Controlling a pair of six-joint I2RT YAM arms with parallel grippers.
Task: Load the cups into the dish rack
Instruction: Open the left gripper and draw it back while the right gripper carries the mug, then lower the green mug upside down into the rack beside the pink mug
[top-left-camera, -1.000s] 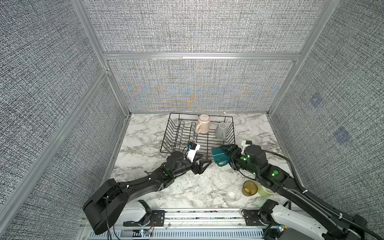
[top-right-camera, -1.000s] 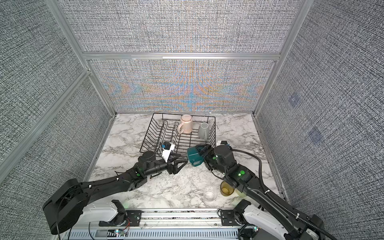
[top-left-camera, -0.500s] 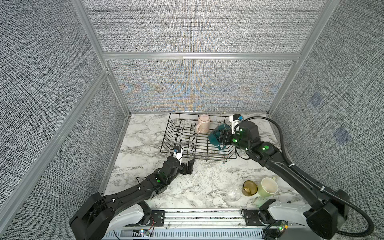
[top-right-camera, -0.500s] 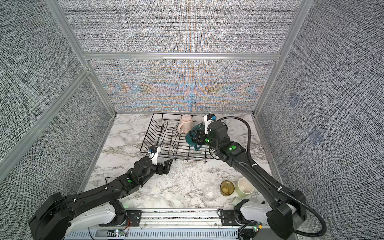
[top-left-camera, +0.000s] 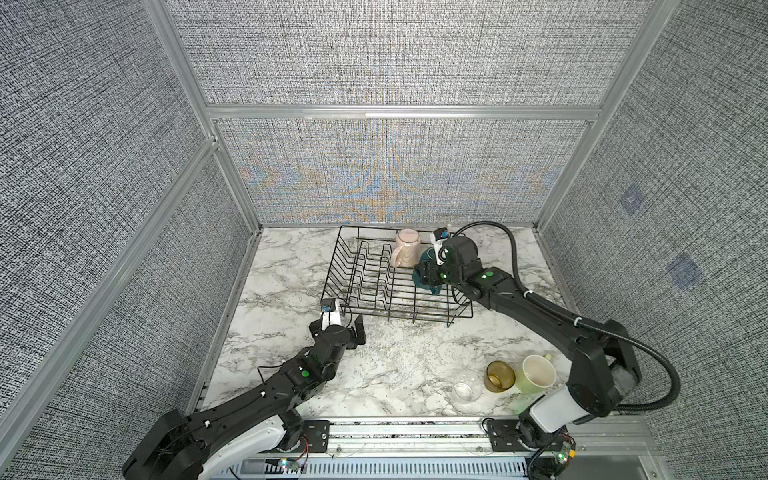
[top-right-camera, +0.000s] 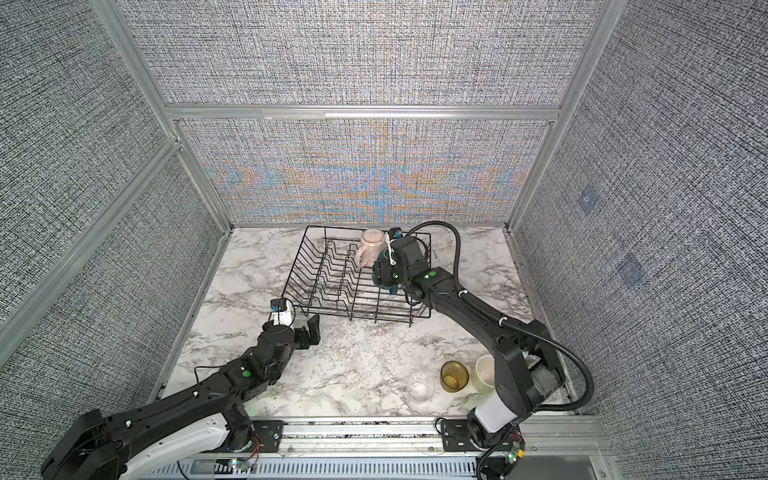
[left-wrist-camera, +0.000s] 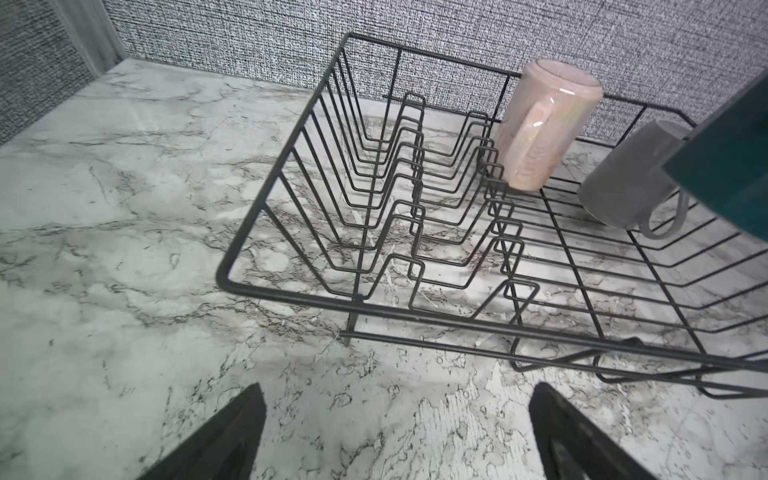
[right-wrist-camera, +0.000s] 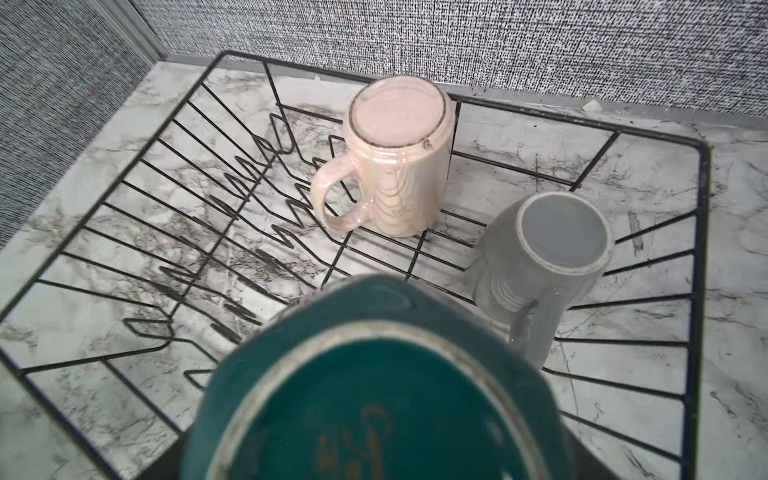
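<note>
— Where does the dish rack (top-left-camera: 365, 270) sit?
— On the table (top-left-camera: 395, 365), toward its back edge. A pink mug (top-left-camera: 405, 249) stands bottom-up inside, on the side nearest that edge. A grey mug (right-wrist-camera: 540, 257) stands bottom-up beside it, nearer the table's right edge.
— And the right pincer (top-left-camera: 428, 277)?
— It pinches a teal mug (right-wrist-camera: 374, 415), base up, over the flat part of the rack, just in front of the grey mug. Whether the teal mug touches the wires cannot be told.
— The left pincer (left-wrist-camera: 395, 388)?
— Spread wide with nothing between its fingers, over bare table just in front of the rack's front left corner and clear of the wires.
— The other cups?
— Three stand upright near the table's front right corner. There is a clear glass (top-left-camera: 467, 390) and an amber glass (top-left-camera: 500, 376) just beside it. A yellow-green cup (top-left-camera: 536, 374) stands right against the amber glass, closest to the right edge.
</note>
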